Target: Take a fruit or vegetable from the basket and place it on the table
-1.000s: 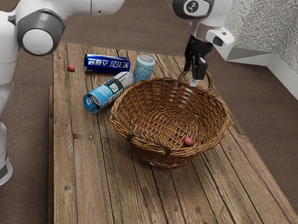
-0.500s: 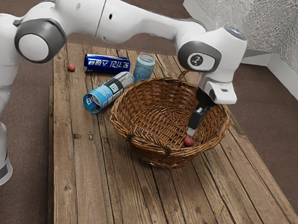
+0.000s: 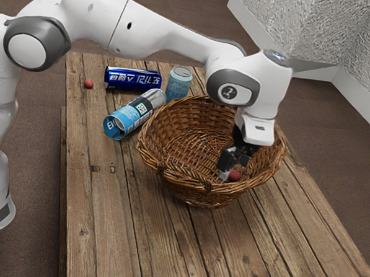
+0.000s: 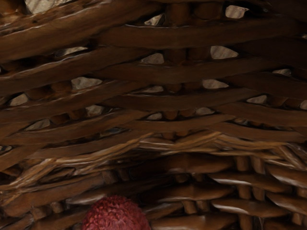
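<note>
- Basket (image 3: pixel 148 156), wicker, one: upright, centre to right of the exterior view, on a wooden table (image 3: pixel 99 227).
- Red fruit (image 3: pixel 234 176), small, round, rough-skinned in the wrist view: inside the basket, near the rim towards the frame's bottom, right of centre.
- Gripper (image 3: pixel 229 169), black: lowered into the basket, right of centre in the exterior view, right beside the red fruit. Cannot tell how far open, nor whether closed on anything.
- Arm (image 3: pixel 159 30), white: reaching in from the upper left, over the cans and down to the basket.
- Red ball (image 3: pixel 88 84), small: on the table, upper left, well apart from the basket.
- Dark blue can (image 3: pixel 132 79): on its side, upper left.
- Light blue can (image 3: pixel 178 82): upright, top centre, behind the basket.
- Blue-and-silver can (image 3: pixel 131 116): on its side, left of the basket.
- Done: reach into the basket, down to fruit level.
- Left, by judgement: a sure grip, a lift clear of the rim, a release on the table — most of the task, then.
</note>
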Robot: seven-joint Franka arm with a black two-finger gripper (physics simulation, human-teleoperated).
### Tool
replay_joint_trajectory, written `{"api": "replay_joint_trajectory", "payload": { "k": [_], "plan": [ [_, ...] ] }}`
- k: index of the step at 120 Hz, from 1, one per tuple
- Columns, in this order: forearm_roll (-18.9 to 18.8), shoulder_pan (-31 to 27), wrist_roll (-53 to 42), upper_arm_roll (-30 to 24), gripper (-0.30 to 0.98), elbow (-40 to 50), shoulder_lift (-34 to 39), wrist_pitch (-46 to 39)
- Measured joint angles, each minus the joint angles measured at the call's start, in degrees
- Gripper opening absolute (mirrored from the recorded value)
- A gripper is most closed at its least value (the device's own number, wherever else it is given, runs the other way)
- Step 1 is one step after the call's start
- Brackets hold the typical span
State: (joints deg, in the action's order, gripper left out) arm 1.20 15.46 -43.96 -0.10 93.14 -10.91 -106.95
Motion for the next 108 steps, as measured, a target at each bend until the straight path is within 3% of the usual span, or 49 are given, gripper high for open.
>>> {"api": "replay_joint_trajectory", "payload": {
  "k": [52,83,108],
  "plan": [
    [0.0,-0.2,-5.5,0.3,0.68,0.9,-1.2,-3.2],
    [0.2,-0.3,-7.3,1.2,0.22,0.9,-1.3,-3.9],
    [0.2,-0.3,-8.1,1.2,0.17,0.9,0.0,-4.3]
  ]
}}
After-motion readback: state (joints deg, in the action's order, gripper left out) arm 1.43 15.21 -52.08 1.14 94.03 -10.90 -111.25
